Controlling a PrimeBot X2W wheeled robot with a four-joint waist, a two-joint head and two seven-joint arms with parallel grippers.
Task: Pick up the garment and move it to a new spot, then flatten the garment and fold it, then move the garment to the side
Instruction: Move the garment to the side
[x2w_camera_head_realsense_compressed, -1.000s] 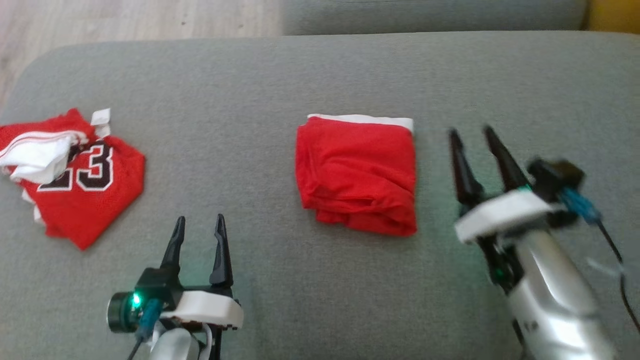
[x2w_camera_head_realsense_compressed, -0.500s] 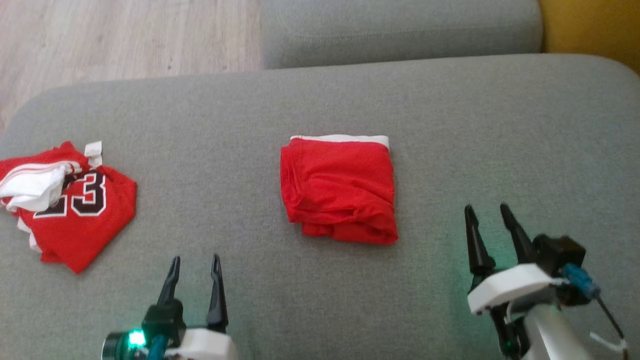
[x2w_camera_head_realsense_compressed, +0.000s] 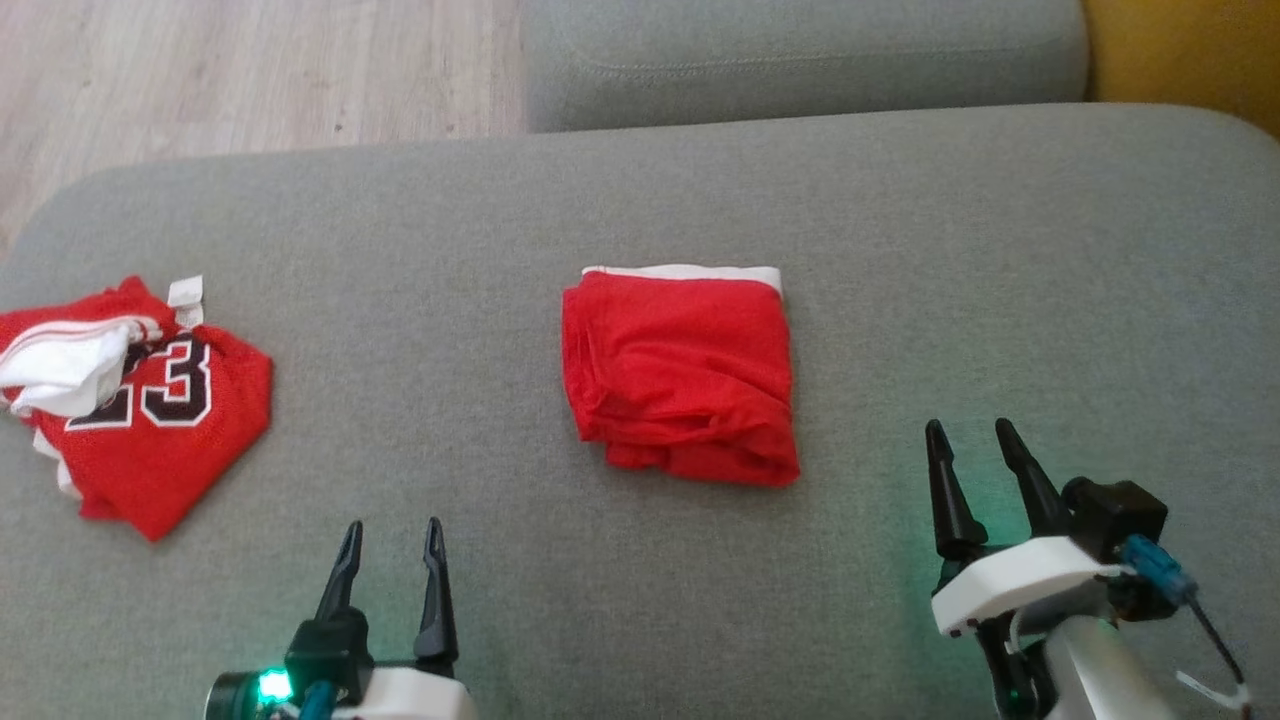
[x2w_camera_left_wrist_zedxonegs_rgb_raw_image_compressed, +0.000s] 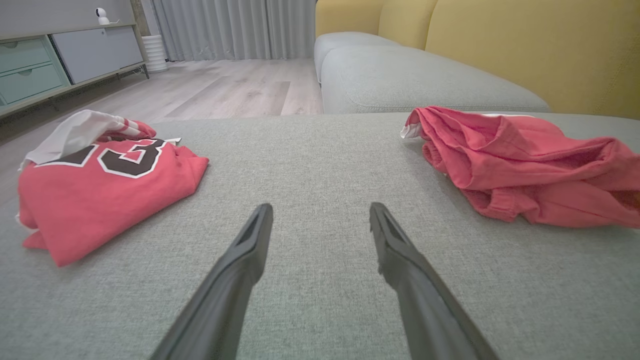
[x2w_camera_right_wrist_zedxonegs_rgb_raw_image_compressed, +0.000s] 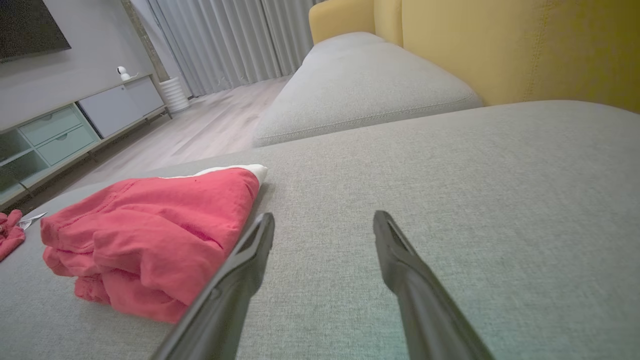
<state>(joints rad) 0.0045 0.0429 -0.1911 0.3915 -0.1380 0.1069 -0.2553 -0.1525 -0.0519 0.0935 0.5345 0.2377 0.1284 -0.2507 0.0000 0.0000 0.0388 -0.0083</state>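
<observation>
A folded red garment (x2w_camera_head_realsense_compressed: 680, 375) with a white edge along its far side lies in the middle of the grey cushion (x2w_camera_head_realsense_compressed: 1000, 250). In the left wrist view the garment (x2w_camera_left_wrist_zedxonegs_rgb_raw_image_compressed: 520, 160) lies to the right of my fingers; in the right wrist view the garment (x2w_camera_right_wrist_zedxonegs_rgb_raw_image_compressed: 150, 230) lies to the left of them. My left gripper (x2w_camera_head_realsense_compressed: 392, 525) is open and empty at the near edge, left of the garment. My right gripper (x2w_camera_head_realsense_compressed: 969, 428) is open and empty, near and to the right of the garment. Both hover well above bare cushion (x2w_camera_left_wrist_zedxonegs_rgb_raw_image_compressed: 320, 207) (x2w_camera_right_wrist_zedxonegs_rgb_raw_image_compressed: 324, 216).
A red jersey (x2w_camera_head_realsense_compressed: 150, 410) with the number 23 and white trim lies folded at the cushion's left end, also seen as the jersey (x2w_camera_left_wrist_zedxonegs_rgb_raw_image_compressed: 105, 185) in the left wrist view. A second grey cushion (x2w_camera_head_realsense_compressed: 800, 60) sits behind, wooden floor (x2w_camera_head_realsense_compressed: 250, 70) at far left, yellow backrest (x2w_camera_head_realsense_compressed: 1190, 50) at far right.
The head camera has shifted, so the whole picture sits lower. My right gripper has drawn back from beside the garment toward the near edge. The left gripper has drawn back a little too.
</observation>
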